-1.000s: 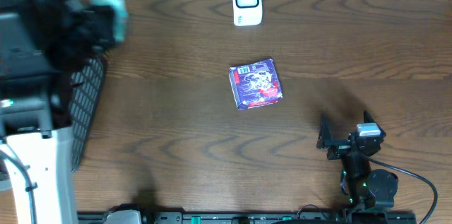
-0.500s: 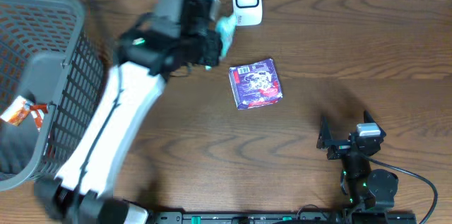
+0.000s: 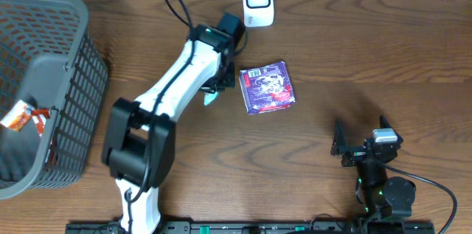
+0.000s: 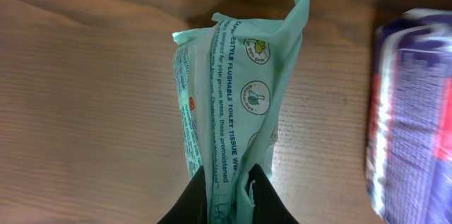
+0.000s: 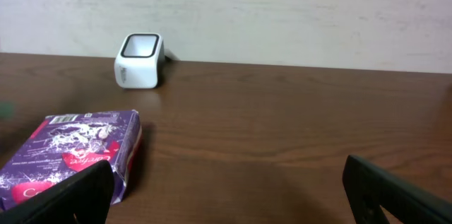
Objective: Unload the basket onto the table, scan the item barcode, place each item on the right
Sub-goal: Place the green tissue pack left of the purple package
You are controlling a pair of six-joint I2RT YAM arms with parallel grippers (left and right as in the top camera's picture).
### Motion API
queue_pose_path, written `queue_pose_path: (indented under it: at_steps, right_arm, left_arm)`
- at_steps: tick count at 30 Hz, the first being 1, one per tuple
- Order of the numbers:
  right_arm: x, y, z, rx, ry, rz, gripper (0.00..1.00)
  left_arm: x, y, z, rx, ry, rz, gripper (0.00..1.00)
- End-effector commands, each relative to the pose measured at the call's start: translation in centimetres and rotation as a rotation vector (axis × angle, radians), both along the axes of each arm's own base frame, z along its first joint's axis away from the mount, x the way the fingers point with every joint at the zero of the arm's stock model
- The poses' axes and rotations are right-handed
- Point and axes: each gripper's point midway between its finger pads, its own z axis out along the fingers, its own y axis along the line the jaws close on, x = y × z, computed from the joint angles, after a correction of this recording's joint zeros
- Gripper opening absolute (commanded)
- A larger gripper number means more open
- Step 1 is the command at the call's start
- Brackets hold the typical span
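Wood tabletop [image 3: 369, 57], mesh basket [image 3: 44, 27] sitting at nine o'clock. Purple packet [image 3: 267, 87] lies flat at centre. At its nine o'clock, just beside it, the left claw [image 4: 227, 183] is clamped on the mint-green wipes pack [image 4: 240, 104]. White scanner [image 3: 257, 1] stands at twelve o'clock. Right claw [image 5: 229, 181], spread wide and holding nothing, rests at five o'clock.

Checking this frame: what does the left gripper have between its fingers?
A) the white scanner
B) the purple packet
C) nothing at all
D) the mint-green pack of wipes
D: in the left wrist view the left gripper is shut on the mint-green pack of wipes, while the purple packet lies free beside it.
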Motion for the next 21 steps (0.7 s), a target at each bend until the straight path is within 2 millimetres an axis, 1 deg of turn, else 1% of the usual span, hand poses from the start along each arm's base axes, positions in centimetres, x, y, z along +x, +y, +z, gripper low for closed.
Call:
queue_pose_path:
  at_steps: [1, 6, 9, 13, 16, 18, 21]
  right_arm:
    - [-0.1, 0.3, 0.0, 0.014, 0.001, 0.015, 0.99]
    - [-0.1, 0.3, 0.0, 0.014, 0.001, 0.015, 0.99]
    - [-0.1, 0.3, 0.0, 0.014, 0.001, 0.015, 0.99]
    - [-0.1, 0.3, 0.0, 0.014, 0.001, 0.015, 0.99]
    - [-0.1, 0.3, 0.0, 0.014, 0.001, 0.015, 0.99]
    - [-0.1, 0.3, 0.0, 0.014, 0.001, 0.015, 0.99]
    - [-0.1, 0.3, 0.0, 0.014, 0.001, 0.015, 0.99]
  left_arm:
    - [-1.0, -2.1, -1.8, -0.037, 0.051, -0.001, 0.07]
    - [-1.4, -5.0, -3.1, -0.047, 0.041, -0.099, 0.07]
    - [-1.9, -6.7, -3.3, -0.053, 0.028, -0.165, 0.07]
    - [-1.7, -8.7, -3.2, -0.072, -0.013, -0.268, 0.07]
    - [-1.3, -9.4, -2.9, -0.084, -0.037, -0.295, 0.07]
    - [-0.9, -9.9, -2.4, -0.107, -0.048, -0.297, 0.07]
    - [0.2, -10.4, -0.9, -0.127, -0.088, -0.324, 0.07]
